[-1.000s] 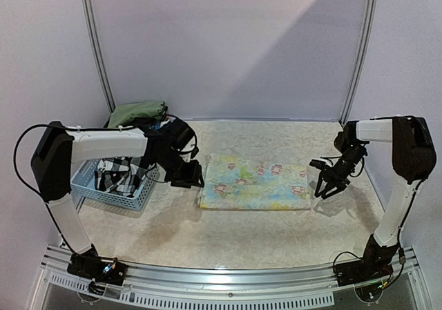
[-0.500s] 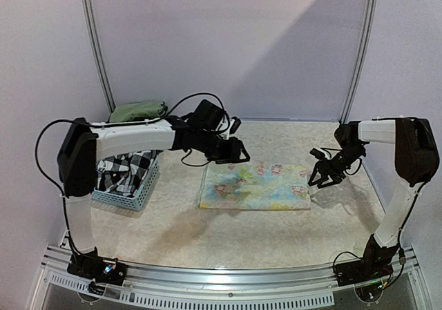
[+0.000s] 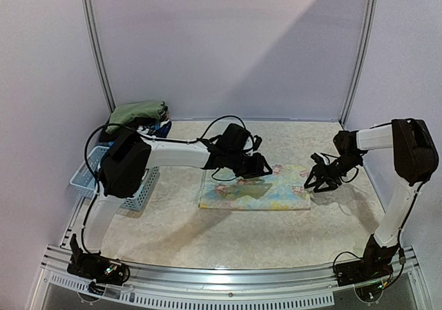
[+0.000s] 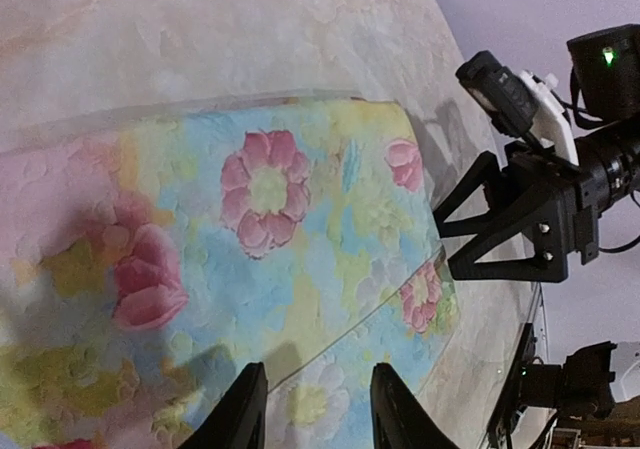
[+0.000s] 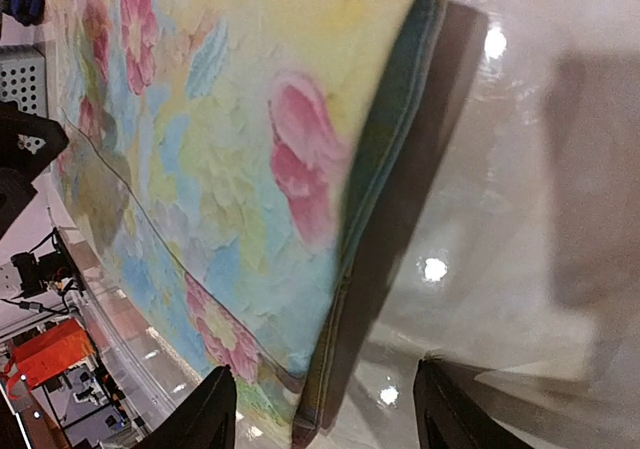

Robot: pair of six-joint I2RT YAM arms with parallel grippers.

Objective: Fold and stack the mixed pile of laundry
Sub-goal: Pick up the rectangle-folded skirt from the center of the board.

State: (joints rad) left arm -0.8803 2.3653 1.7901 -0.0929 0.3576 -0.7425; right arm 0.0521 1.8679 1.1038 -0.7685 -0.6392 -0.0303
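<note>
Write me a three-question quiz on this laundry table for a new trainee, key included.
1. True or false: the left gripper is shut on the floral cloth.
2. Where is the right gripper? A) over the basket; B) at the cloth's right edge; C) at the cloth's left edge.
3. What colour is the bundle in the far left corner, beyond the basket?

Key: 1 false, its fingers are open above the cloth. 2 B. 3 green.

The pale floral cloth [image 3: 271,194] lies folded flat, centre; an olive-green piece [image 3: 138,110] sits bunched far left.
</note>
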